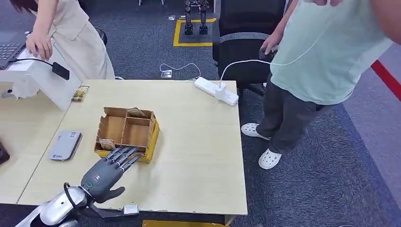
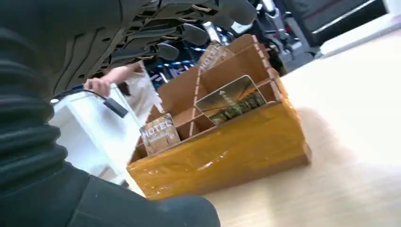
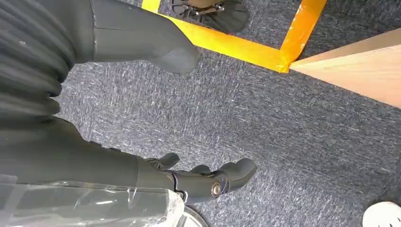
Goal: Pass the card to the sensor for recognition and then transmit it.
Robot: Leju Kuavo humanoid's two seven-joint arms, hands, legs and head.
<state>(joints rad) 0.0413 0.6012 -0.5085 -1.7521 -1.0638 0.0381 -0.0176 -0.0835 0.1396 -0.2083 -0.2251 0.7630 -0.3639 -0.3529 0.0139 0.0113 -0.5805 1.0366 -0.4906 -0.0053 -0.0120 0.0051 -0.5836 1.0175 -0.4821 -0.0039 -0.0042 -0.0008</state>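
A cardboard divider box (image 1: 126, 132) with a yellow front stands on the wooden table (image 1: 198, 142). Cards stand in it: one in the near left compartment (image 1: 107, 144), one at the far rim (image 1: 136, 112). My left hand (image 1: 106, 172) reaches toward the box's near edge, fingers straight and apart over the rim, holding nothing. In the left wrist view its fingers (image 2: 179, 33) hover above the box (image 2: 222, 151), where a "HOTEL" card (image 2: 161, 135) and a dark gold card (image 2: 231, 99) lean. A grey sensor pad (image 1: 64, 145) lies left of the box. My right hand (image 3: 71, 151) hangs over carpet, holding nothing.
A white power strip (image 1: 216, 91) lies at the table's far right corner. A white stand (image 1: 42, 78) and a loose card (image 1: 80, 93) sit far left, with a person (image 1: 71, 33) behind. Another person (image 1: 321, 56) stands right of the table by a black chair (image 1: 241, 52).
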